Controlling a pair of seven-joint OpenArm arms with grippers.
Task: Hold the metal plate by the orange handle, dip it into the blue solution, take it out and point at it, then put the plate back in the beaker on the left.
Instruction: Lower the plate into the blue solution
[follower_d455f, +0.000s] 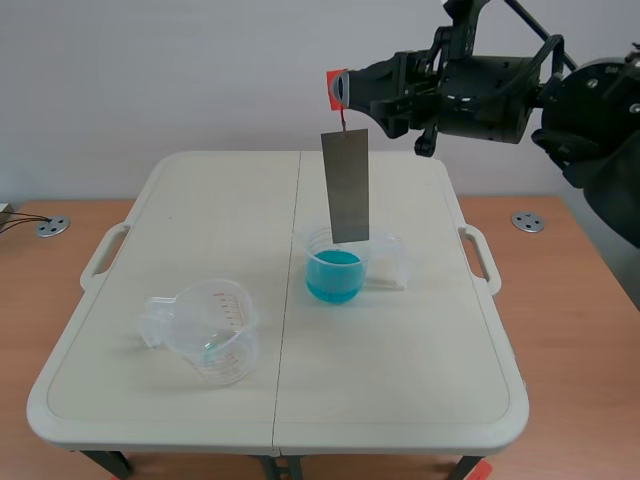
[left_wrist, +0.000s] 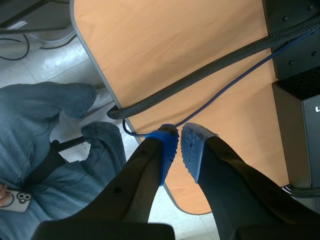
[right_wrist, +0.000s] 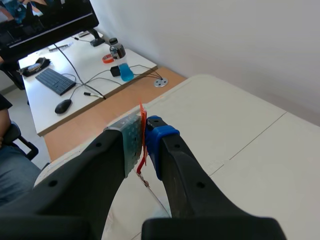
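While the left gripper (left_wrist: 179, 145) hangs off the table (follower_d455f: 420, 380) over a wooden desk (left_wrist: 200, 60), its fingers drawn almost together on nothing, the work belongs to the other arm. Near and left on the table stands the empty cup (follower_d455f: 212, 335), where the plate must finish. Beyond it, about the middle, is the cup of blue liquid (follower_d455f: 335, 272). The metal plate (follower_d455f: 346, 186) hangs straight down over that cup, its lower edge about level with the rim; whether it is inside I cannot tell. Higher and farther, the right gripper (follower_d455f: 345, 88) is clamped on the orange handle (follower_d455f: 335, 88), with a thin wire (follower_d455f: 343, 122) joining handle to plate. Since the plate dangles freely, I judge any travel should be slow and strictly vertical, centred over the cup so the edge misses the rim and the light cup is not tipped, with a pause to let swinging settle and drips fall back.
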